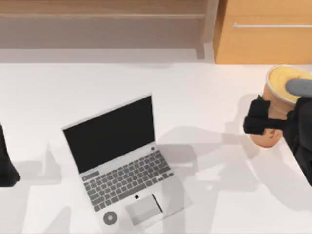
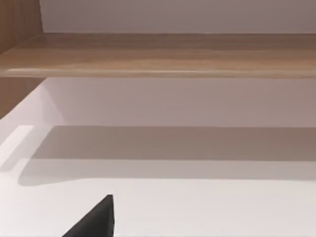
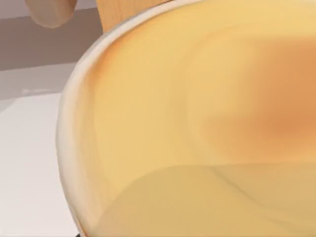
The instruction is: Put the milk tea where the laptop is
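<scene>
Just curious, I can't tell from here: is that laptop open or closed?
Open. The laptop has its black screen raised, with the keyboard and trackpad showing on the table.

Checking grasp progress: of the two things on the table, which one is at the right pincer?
The milk tea at the table's right edge; the right pincer sits against its side. The laptop lies open, apart, toward the left.

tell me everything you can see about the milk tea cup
The milk tea is a round clear cup with a pale rim, holding creamy orange-tan drink; its body narrows toward the base. It sits at the table's far right edge, well apart from the laptop. The right gripper is around its side. In the right wrist view its rim and drink loom very close.
</scene>
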You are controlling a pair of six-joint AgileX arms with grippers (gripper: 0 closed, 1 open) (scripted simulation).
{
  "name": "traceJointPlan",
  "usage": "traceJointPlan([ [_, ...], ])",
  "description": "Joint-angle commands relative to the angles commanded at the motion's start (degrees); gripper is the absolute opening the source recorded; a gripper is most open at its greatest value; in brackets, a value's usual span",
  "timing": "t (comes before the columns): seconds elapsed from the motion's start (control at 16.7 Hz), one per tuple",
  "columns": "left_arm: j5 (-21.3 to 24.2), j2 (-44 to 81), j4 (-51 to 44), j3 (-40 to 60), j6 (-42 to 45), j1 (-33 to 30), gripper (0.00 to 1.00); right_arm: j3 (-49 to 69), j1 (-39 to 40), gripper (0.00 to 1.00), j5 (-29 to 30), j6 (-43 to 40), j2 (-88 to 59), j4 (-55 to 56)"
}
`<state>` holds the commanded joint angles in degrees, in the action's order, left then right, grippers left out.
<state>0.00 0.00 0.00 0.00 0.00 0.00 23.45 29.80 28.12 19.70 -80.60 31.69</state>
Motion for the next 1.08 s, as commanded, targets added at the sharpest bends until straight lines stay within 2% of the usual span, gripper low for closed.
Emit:
traceJointPlan([
  [0.36,0.0,0.0,0.0,0.0,0.0,0.0,1.00,7.3,22.8,0.00,20.4,14.1,-3.3,-16.3],
  [0.6,0.0,0.0,0.0,0.0,0.0,0.0,1.00,11.0,34.7,0.00,31.1,21.5,-5.5,-24.7],
  [0.84,0.0,0.0,0.0,0.0,0.0,0.0,1.00,13.0,41.4,0.00,37.1,25.6,-6.8,-29.1],
  [1.08,0.0,0.0,0.0,0.0,0.0,0.0,1.00,13.2,42.0,0.00,37.7,26.0,-7.0,-29.5],
])
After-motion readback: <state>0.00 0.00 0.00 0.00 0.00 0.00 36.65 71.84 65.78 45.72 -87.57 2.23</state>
